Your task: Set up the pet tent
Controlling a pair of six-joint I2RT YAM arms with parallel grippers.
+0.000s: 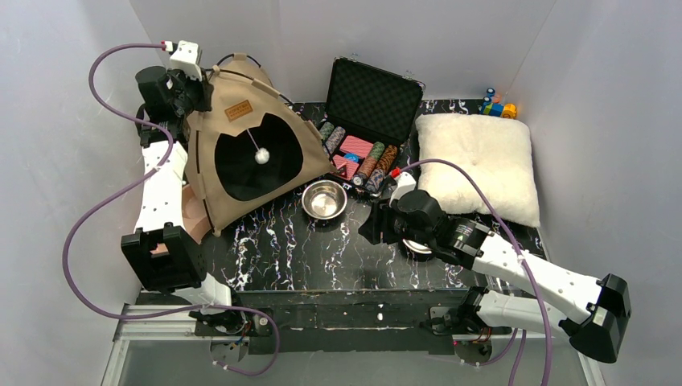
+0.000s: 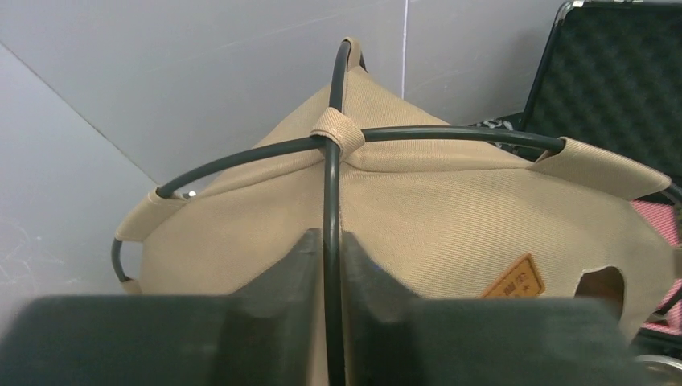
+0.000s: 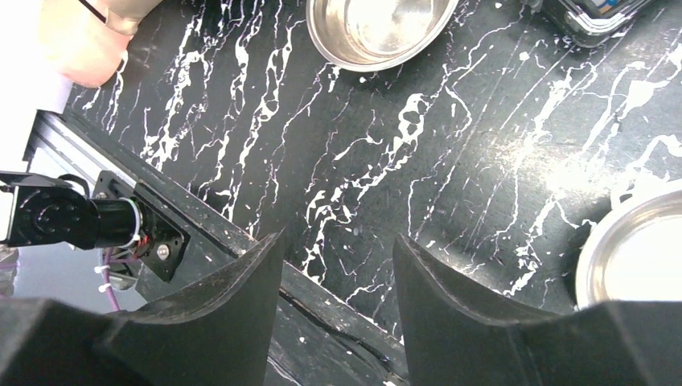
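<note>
The pet tent point(image 1: 241, 153) stands at the back left of the table, tan canvas with a dark arched entrance facing the camera and a white ball hanging in it. Its brown label point(image 1: 238, 110) sits above the entrance. Two black poles cross at a fabric loop point(image 2: 338, 133) on top. My left gripper point(image 1: 193, 90) is at the tent's upper left and is shut on one black pole point(image 2: 332, 241), which runs straight between its fingers. My right gripper point(image 3: 338, 245) hovers open over the bare table near the front edge, nothing between its fingers.
A steel bowl point(image 1: 324, 199) sits right of the tent; a second one point(image 3: 635, 249) lies under the right arm. An open black case point(image 1: 371, 112) with poker chips stands at the back. A fluffy white cushion point(image 1: 478, 161) lies at the right, small colourful items behind it.
</note>
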